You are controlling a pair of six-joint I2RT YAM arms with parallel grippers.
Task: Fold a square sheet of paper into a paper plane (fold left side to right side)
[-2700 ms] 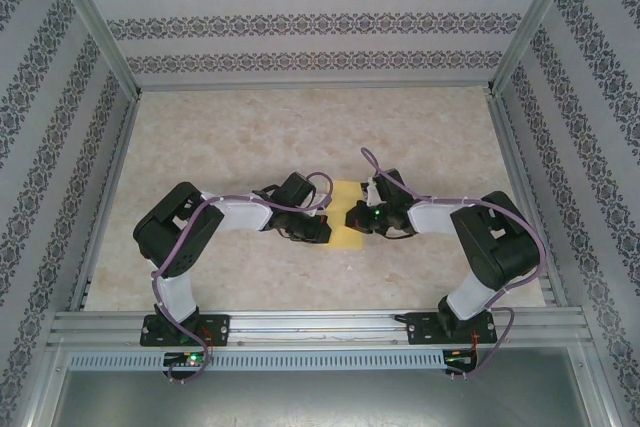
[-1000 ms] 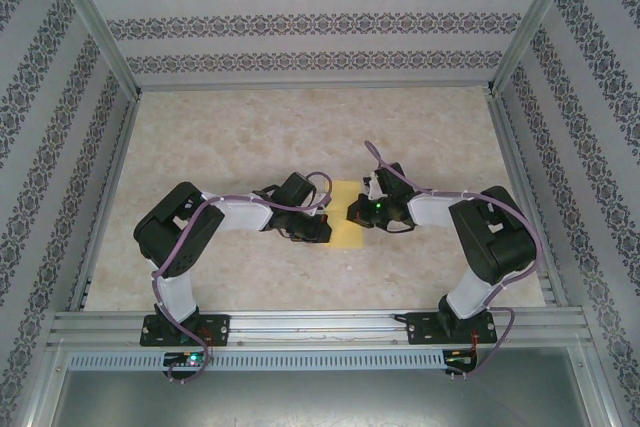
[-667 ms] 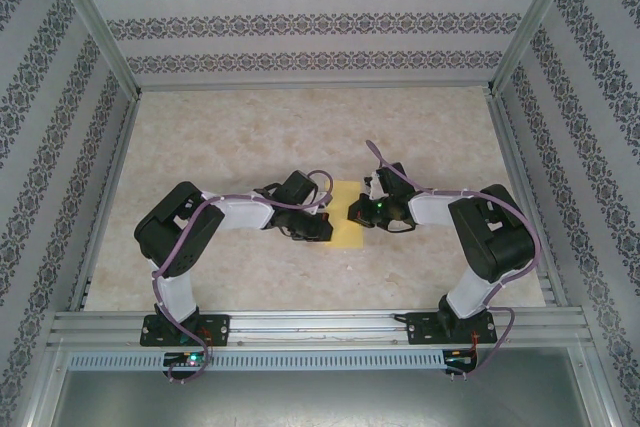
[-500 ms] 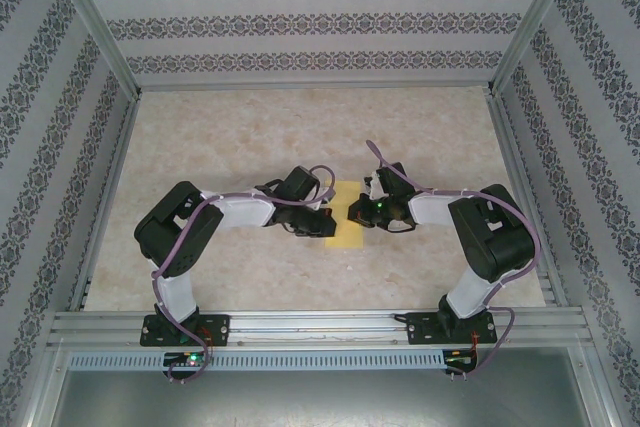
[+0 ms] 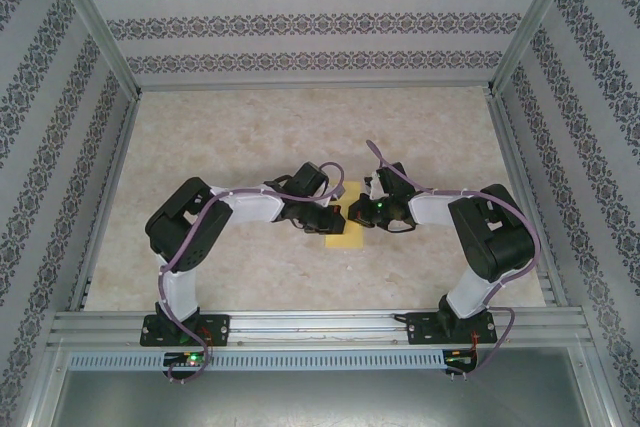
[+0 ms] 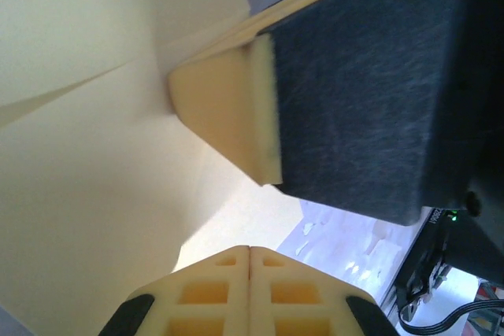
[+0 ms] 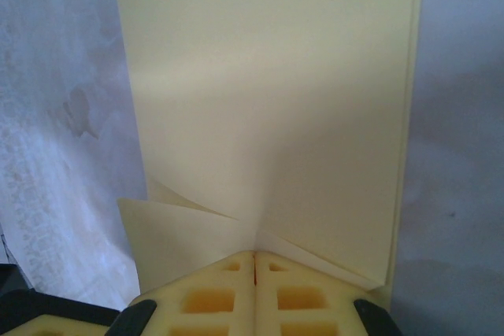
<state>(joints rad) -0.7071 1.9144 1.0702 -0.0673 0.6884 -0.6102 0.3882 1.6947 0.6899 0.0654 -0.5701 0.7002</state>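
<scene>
The square sheet of paper [image 7: 268, 100] reads thin, matt and smooth, its creases crisp. Right claw [image 7: 253, 256]: pale matt plastic, moulded with waffle pockets. The bench [image 5: 260, 137] is smooth and marbled, and the frame rail [image 5: 320, 325] is brushed metal.

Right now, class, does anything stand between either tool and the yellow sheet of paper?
Nothing visible does. The left tool and the right tool, both shut, have their tips right at the square sheet of paper, with no object in between. The two tools sit close together over it.
</scene>
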